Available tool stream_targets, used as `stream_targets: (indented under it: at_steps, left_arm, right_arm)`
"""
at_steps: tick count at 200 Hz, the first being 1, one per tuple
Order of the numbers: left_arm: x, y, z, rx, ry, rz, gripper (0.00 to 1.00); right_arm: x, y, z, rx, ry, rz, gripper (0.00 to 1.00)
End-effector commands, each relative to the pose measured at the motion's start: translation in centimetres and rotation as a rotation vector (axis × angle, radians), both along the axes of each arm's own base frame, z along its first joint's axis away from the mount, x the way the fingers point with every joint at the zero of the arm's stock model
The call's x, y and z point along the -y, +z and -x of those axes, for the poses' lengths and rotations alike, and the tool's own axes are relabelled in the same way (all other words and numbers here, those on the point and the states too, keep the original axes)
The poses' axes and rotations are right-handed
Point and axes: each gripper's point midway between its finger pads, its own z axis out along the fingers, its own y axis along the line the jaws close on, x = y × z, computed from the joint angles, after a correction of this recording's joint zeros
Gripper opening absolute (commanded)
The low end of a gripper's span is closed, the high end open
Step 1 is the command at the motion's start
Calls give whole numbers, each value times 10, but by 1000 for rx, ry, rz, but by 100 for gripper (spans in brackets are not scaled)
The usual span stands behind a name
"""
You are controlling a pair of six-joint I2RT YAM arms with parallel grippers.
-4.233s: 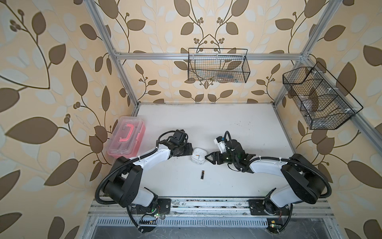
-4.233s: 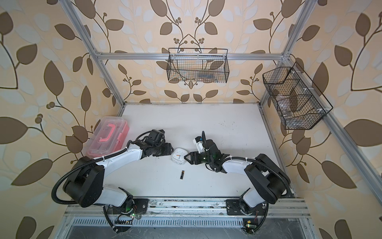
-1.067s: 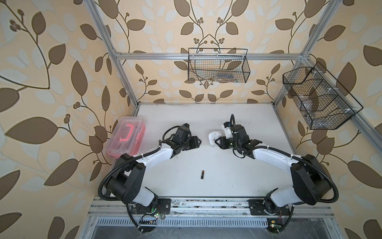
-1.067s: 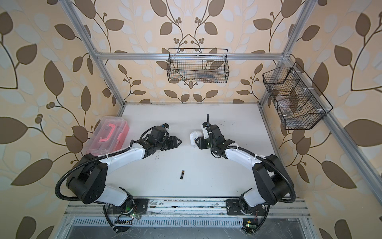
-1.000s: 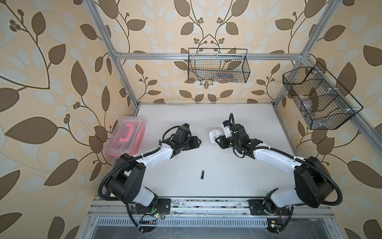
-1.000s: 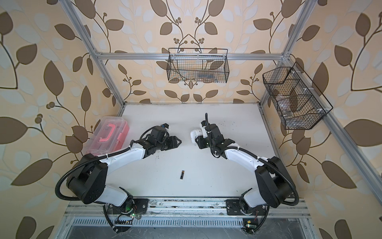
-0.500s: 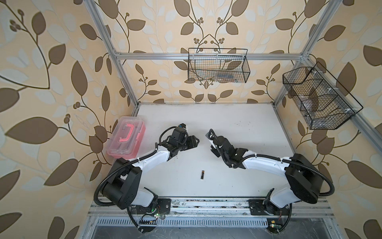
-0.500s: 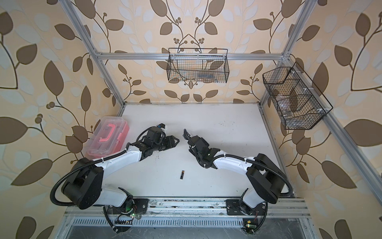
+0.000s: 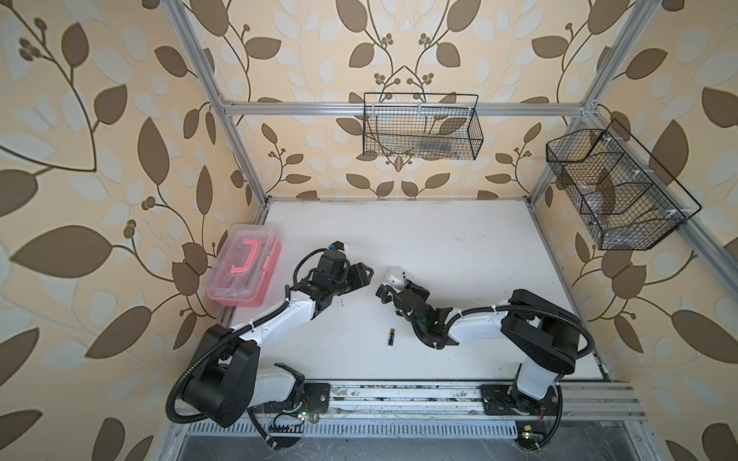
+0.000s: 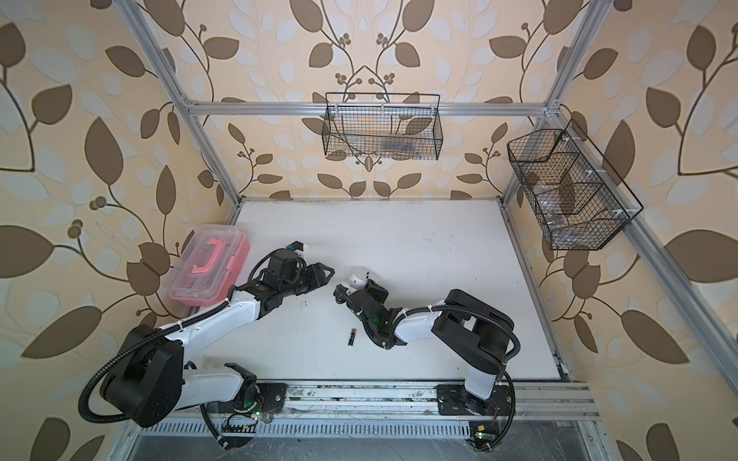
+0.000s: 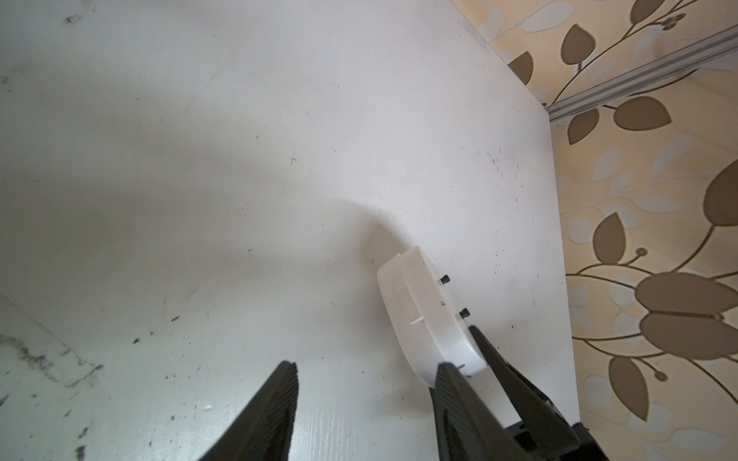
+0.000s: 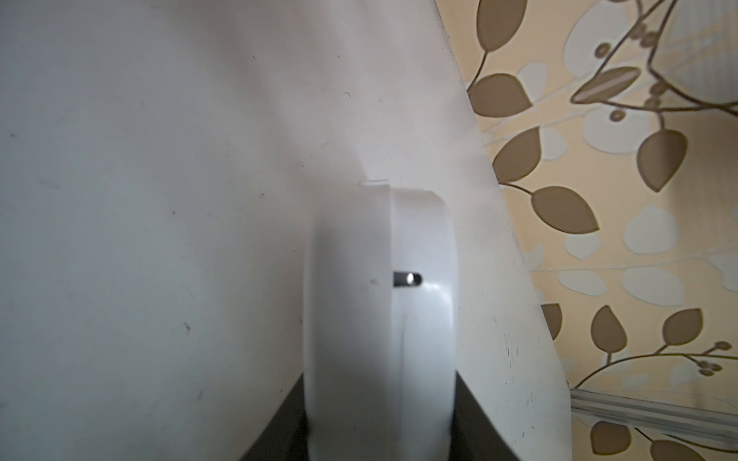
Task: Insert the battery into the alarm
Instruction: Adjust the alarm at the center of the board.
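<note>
Your right fingers (image 12: 283, 431) flank the white plastic alarm clock (image 12: 379, 299), on edge; pinch unclear. Left fingers (image 11: 275, 411) spread, empty. Slim black gold-banded battery (image 9: 391, 337) lies apart on the table (image 9: 459, 247).

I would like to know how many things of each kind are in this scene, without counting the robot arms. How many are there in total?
battery: 1
alarm: 1
plastic box: 1
wire baskets: 2
Total: 5
What lies inside the baskets is too unclear to count.
</note>
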Motion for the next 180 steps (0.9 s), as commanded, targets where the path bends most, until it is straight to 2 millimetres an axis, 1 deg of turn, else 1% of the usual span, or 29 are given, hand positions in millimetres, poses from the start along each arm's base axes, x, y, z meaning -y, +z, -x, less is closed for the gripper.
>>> stream_targets:
  at_steps: [1,26,74,107,155,167,180]
  left_arm:
    - [-5,3,-1,7,19,1,57]
    - [-6,1,1,2,17,-5,58]
    - [-5,-1,1,-11,7,-8,58]
    - [4,-4,-3,-28,-19,11,59]
    - [21,-9,-9,-46,-62,33,60]
    - [25,-10,-10,-48,-74,38,60]
    - [30,-9,-13,-45,-90,36,60]
  right_arm:
    - [-6,2,-1,33,9,47,51]
    - [-4,-4,3,21,14,81,58]
    - [3,3,14,-33,13,28,72]
    - [11,8,21,-93,-12,-39,79]
    - [29,9,26,-212,-66,-123,81]
    - [33,15,25,-240,-89,-184,81]
    - [37,27,23,-306,-126,-320,80]
